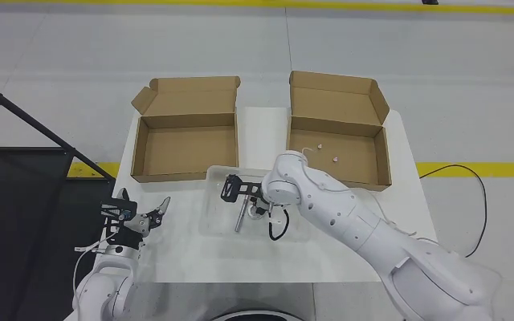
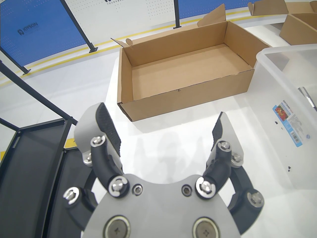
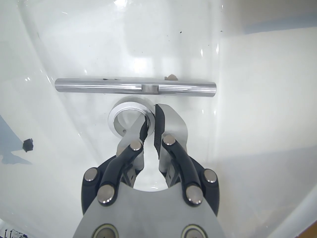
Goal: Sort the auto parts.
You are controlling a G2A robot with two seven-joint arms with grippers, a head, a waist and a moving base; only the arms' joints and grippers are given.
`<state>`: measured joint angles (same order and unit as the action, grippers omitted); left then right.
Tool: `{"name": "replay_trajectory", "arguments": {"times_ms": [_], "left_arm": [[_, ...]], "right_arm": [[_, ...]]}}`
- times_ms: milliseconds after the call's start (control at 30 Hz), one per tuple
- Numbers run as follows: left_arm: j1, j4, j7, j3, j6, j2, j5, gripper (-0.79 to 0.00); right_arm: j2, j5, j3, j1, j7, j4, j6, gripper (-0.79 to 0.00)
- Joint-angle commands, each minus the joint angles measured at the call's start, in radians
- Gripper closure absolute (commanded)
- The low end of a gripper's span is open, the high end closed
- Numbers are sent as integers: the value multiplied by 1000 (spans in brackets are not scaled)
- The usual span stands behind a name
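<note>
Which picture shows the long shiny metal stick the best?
The right wrist view: the whole metal rod lies close up, right beside the metal ring in the right gripper. The top view shows the rod small and thin; the left wrist view catches just one end.

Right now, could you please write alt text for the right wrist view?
The right gripper pinches the wall of a metal ring, one finger inside, one outside. A metal rod lies just beyond, both in a clear bin.
</note>
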<state>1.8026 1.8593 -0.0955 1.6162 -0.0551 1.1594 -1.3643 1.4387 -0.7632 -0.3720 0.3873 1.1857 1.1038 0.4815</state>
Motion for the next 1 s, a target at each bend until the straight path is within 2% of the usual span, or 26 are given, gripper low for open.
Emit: {"name": "replay_trajectory", "arguments": {"times_ms": [0,300,500,967], "left_arm": [[0,0,0,0,0,0,0,-785],[0,0,0,0,0,0,0,-785],[0,0,0,0,0,0,0,-785],[0,0,0,0,0,0,0,-785]], "right_arm": [[3,-1,-2,-3,4,-3,4,0],[-14,-13,-68,-40,-1,54,66,0],[-30,-50,-110,-56,13,127,70,0],[-17,-91,-123,-102,-24,160,82,0]]}}
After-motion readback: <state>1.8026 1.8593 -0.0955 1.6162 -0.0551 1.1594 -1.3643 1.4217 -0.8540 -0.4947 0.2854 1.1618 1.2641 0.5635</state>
